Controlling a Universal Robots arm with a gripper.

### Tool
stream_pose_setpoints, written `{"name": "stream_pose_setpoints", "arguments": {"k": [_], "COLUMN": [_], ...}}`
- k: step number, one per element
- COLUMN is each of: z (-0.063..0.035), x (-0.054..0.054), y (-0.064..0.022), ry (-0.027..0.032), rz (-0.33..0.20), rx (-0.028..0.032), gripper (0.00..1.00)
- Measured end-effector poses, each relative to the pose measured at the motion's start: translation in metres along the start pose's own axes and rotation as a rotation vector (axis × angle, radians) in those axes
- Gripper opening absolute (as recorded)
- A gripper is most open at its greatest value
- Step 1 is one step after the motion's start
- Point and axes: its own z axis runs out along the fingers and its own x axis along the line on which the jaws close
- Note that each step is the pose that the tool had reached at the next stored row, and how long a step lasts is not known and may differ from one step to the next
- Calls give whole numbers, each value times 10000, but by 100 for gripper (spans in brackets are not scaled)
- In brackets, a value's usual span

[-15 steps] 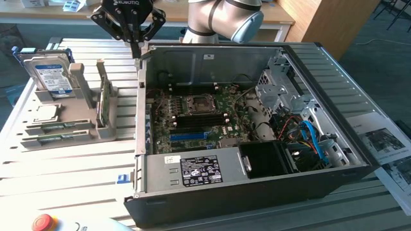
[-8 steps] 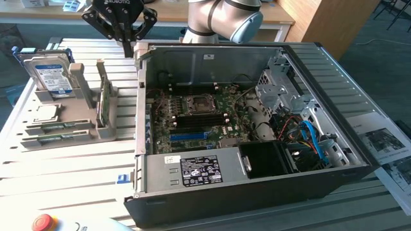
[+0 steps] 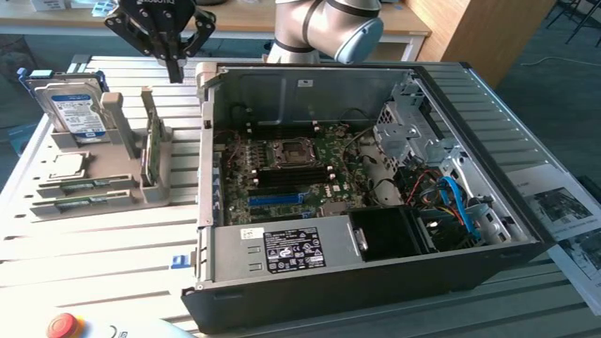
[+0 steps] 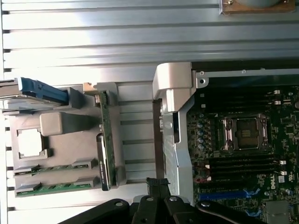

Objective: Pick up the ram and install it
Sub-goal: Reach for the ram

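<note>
Slatted metal table (image 3: pixel 94 243): one ram (image 3: pixel 150 144) upright in grey holder (image 3: pixel 155 193) (one hard drive (image 3: pixel 75 105) beside); hand (image 3: pixel 176 70) nearby, closed, empty.

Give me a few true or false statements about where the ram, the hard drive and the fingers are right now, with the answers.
1. The ram stands on edge in the grey holder beside the computer case. True.
2. The fingers are clamped on the ram. False: they are shut on nothing, raised clear of it.
3. The hard drive is mounted inside the case. False: it stands in the grey holder, outside the case.
4. The case is open, with the motherboard exposed. True.
</note>
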Motion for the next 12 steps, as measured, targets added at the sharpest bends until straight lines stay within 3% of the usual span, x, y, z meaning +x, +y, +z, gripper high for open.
{"name": "stream_pose_setpoints", "arguments": {"k": [12], "z": [8], "x": [286], "y": [56], "ry": [23], "rz": [3], "rx": [2], "gripper": [11]}}
